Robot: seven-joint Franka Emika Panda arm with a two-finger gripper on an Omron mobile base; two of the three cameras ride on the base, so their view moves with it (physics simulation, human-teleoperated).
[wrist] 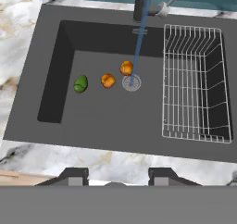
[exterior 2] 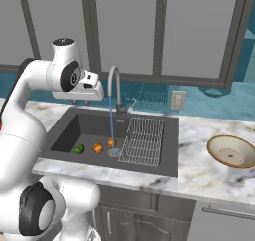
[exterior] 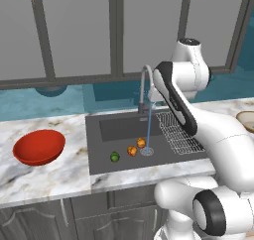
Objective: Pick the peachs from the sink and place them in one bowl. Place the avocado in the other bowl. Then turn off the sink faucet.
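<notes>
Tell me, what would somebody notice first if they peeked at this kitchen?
Probably the blue stream of water running from the silver faucet straight down to the drain of the dark sink. Beside the drain lie two orange peaches and a green avocado in a row. The glossy red bowl on the marble counter left of the sink also catches the eye.

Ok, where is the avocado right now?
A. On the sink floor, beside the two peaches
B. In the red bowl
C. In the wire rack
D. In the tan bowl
A: the avocado lies on the sink floor, apart from the peaches, which sit between it and the drain; the red bowl holds nothing.
</notes>
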